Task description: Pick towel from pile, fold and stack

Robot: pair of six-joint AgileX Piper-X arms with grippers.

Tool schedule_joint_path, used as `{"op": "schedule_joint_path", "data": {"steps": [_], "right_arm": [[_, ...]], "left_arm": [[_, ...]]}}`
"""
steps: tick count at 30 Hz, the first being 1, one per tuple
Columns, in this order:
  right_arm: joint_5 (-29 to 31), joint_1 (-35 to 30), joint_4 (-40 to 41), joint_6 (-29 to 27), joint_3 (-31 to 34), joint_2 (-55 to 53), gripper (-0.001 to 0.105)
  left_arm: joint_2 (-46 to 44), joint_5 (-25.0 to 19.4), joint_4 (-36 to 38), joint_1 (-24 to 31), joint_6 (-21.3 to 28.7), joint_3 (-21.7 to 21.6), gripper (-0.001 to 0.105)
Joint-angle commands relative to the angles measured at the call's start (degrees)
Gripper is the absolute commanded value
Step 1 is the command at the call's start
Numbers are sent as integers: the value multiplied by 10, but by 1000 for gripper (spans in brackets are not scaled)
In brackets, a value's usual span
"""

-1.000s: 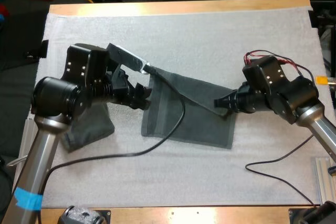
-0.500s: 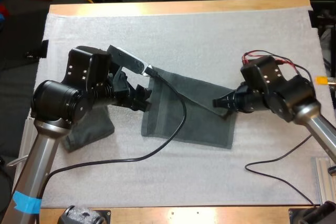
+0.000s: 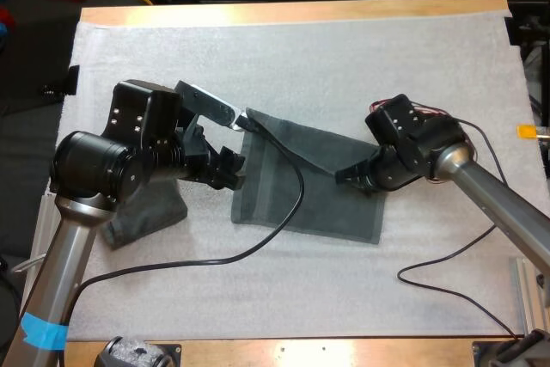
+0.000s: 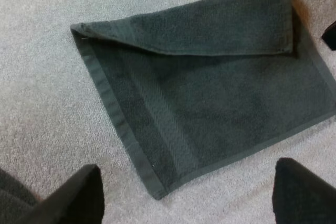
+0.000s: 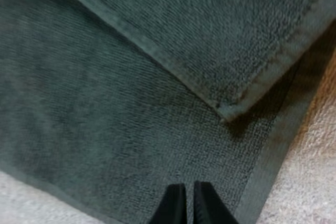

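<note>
A dark grey-green towel (image 3: 320, 202) lies flat on the mat's middle, with a flap (image 3: 311, 149) folded over along its far edge. My left gripper (image 3: 230, 167) hovers at the towel's left edge. In the left wrist view its fingers (image 4: 73, 199) stand wide apart, clear of the towel (image 4: 220, 103). My right gripper (image 3: 344, 175) sits over the towel's right part, just below the flap's corner. Its fingertips (image 5: 184, 203) touch each other above the towel (image 5: 94, 108), with nothing between them. A second, crumpled towel (image 3: 153, 209) lies under my left arm.
A black cable (image 3: 284, 212) crosses the flat towel from my left arm. Another cable (image 3: 447, 272) trails over the mat at the right. Bare white mat (image 3: 344, 58) stretches behind and in front of the towel.
My right gripper has come down closer to the towel, and its wrist has turned. The left arm has shifted only slightly.
</note>
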Motion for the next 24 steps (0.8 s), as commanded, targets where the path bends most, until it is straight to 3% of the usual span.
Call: {"op": "schedule_joint_path", "data": {"steps": [1, 24], "right_arm": [[-6, 1, 7, -5, 0, 6, 1], [20, 1, -48, 10, 3, 140, 1]], "left_arm": [[-1, -6, 0, -3, -6, -2, 64], [-1, -6, 4, -3, -1, -2, 64]]}}
